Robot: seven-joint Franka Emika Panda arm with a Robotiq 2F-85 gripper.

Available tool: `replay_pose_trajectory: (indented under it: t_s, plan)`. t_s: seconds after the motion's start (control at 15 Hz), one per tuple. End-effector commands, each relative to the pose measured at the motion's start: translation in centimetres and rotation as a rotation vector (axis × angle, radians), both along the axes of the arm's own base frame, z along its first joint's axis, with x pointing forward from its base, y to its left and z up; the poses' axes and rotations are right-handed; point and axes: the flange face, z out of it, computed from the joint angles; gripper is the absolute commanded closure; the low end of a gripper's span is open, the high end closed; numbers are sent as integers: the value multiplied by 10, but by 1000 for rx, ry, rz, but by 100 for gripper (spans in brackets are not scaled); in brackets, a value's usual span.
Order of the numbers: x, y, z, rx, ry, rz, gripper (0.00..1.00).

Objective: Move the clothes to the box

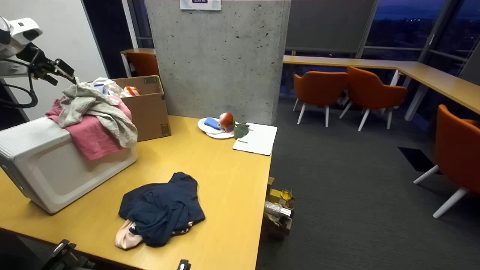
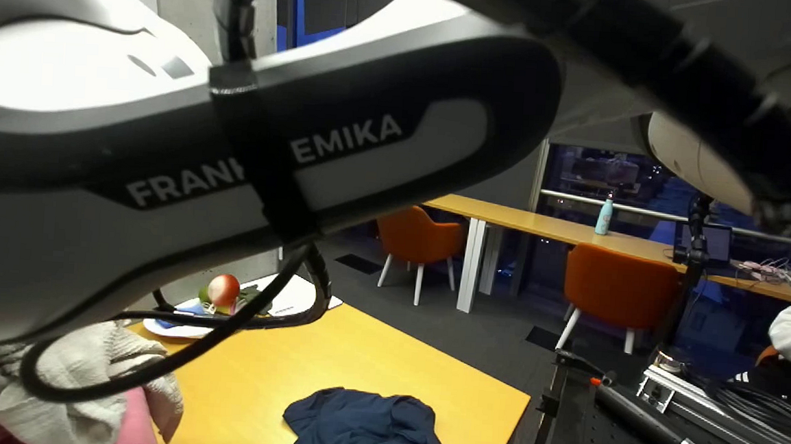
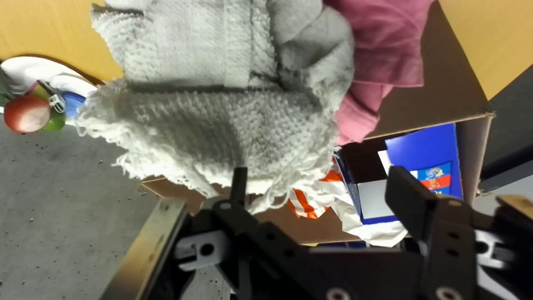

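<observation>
The white-grey garment [image 1: 90, 105] lies over the pink garment [image 1: 93, 137], both draped across the top of the white box [image 1: 75, 180]. My gripper [image 3: 321, 179] is open in the wrist view, its fingers wide apart. The garment's frayed edge sits close behind one of its fingers [image 3: 239, 183]; whether they touch I cannot tell. In an exterior view the gripper [image 1: 63, 78] hovers just above that pile. On the table, the dark navy garment [image 1: 161, 213] is crumpled, with a peach-tan printed garment [image 1: 126, 237] partly hidden under it.
A brown cardboard box [image 1: 152, 116] with a blue carton [image 3: 424, 150] and wrappers inside stands beside the white box. Farther along the yellow table [image 1: 225, 180] are a white plate [image 1: 215, 133] with a red item and a white board [image 1: 258, 138]. A concrete pillar [image 1: 221, 63] rises behind.
</observation>
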Motion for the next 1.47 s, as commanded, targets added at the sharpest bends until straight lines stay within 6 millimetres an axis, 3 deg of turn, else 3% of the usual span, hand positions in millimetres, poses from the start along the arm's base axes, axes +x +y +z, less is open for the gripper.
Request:
replay_pose_trajectory:
  t_s: [0.0, 0.33, 0.67, 0.87, 1.0, 1.4]
  plan:
    - [7, -9, 32, 5, -23, -8, 0]
    - [13, -45, 96, 34, -2, -62, 0]
    - [-5, -83, 139, 90, 147, -120, 0]
    - [-15, -114, 132, 100, 256, -183, 0]
    - [-23, -135, 117, 107, 330, -232, 0]
    - [-59, -187, 49, 98, 465, -346, 0]
